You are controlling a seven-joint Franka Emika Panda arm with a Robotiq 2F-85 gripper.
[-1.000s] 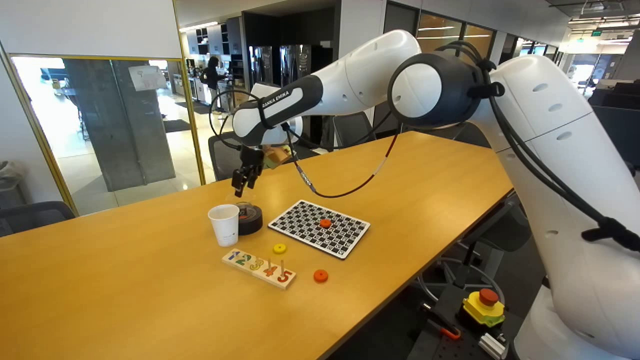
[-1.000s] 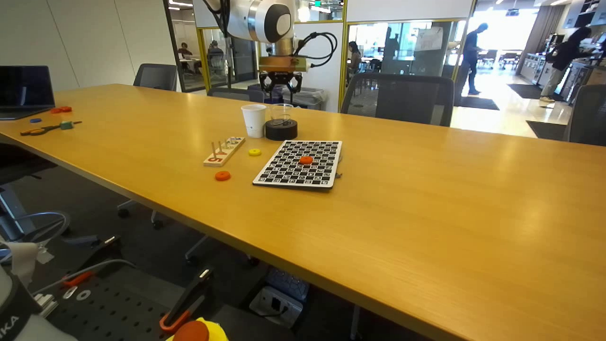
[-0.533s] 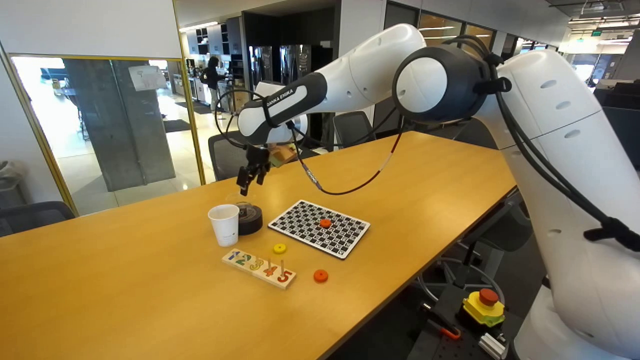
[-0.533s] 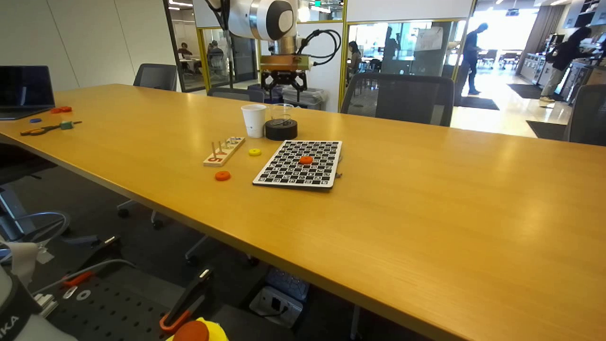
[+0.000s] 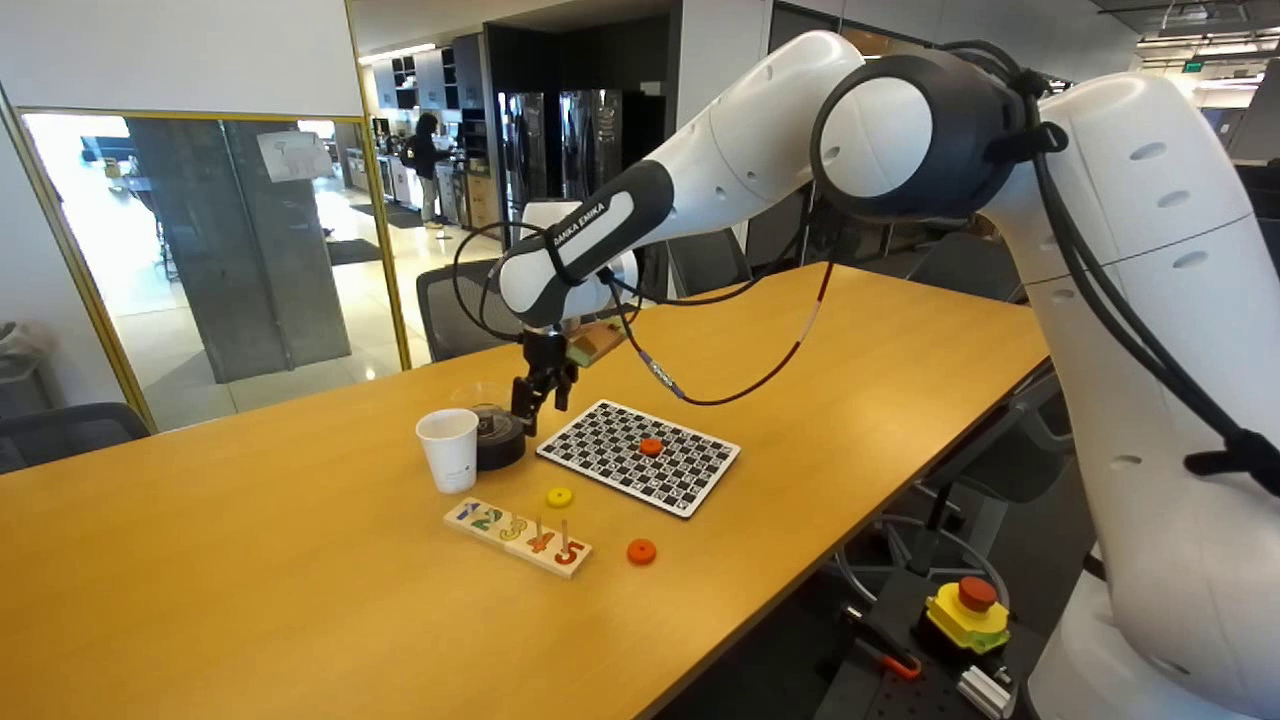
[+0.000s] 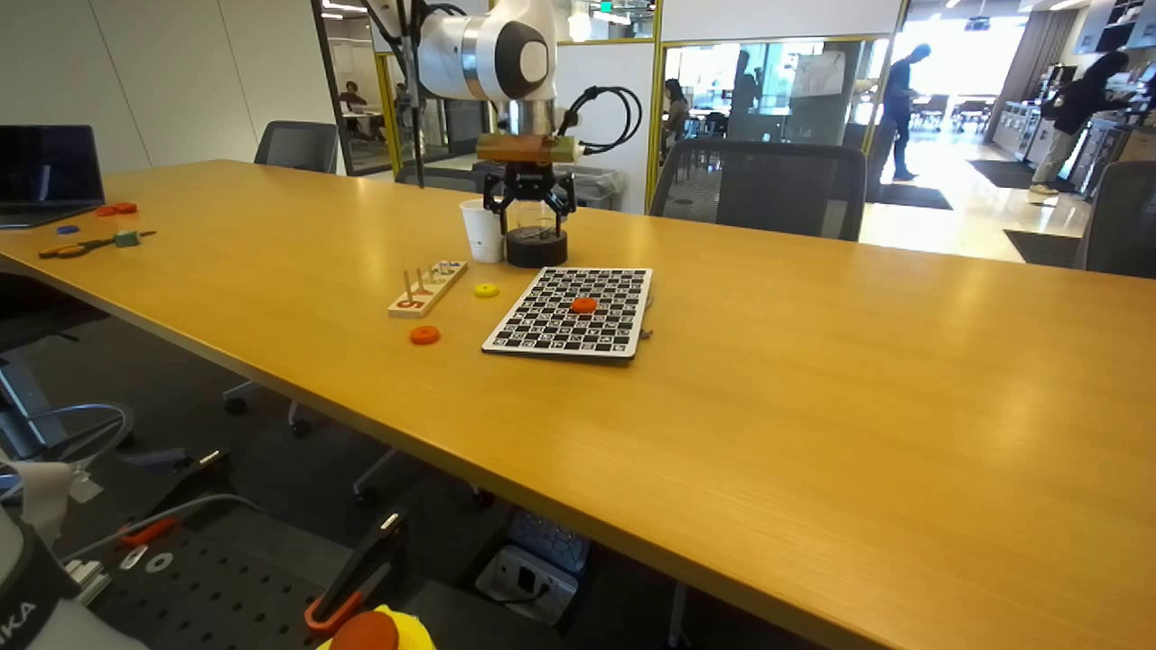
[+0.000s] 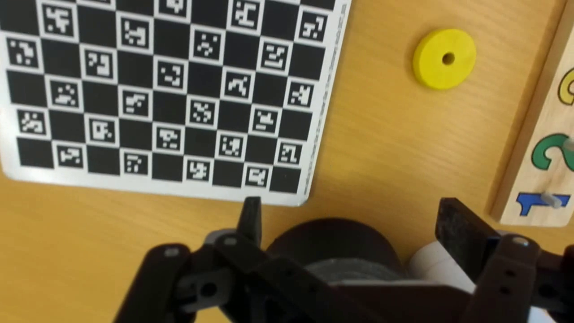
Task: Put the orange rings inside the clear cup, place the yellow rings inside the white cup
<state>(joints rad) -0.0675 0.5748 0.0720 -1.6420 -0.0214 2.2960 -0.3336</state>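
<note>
One orange ring lies on the checkered board. Another orange ring lies on the table near the wooden number board. The yellow ring lies flat on the table between the two boards. The clear cup stands on or in a black round base; I cannot tell which. The white cup stands upright beside it, and partly shows in the wrist view. My gripper is open and empty, low beside the clear cup; in the wrist view its fingertips are wide apart near the checkered board's corner.
The checkered board lies flat near the black base. The wooden number board with upright pegs lies in front of the white cup. A laptop, scissors and red pieces are at the table's far end.
My open gripper has come down and moved from above and behind the clear cup to low beside it, closer to the checkered board. The rings and cups have not moved.
</note>
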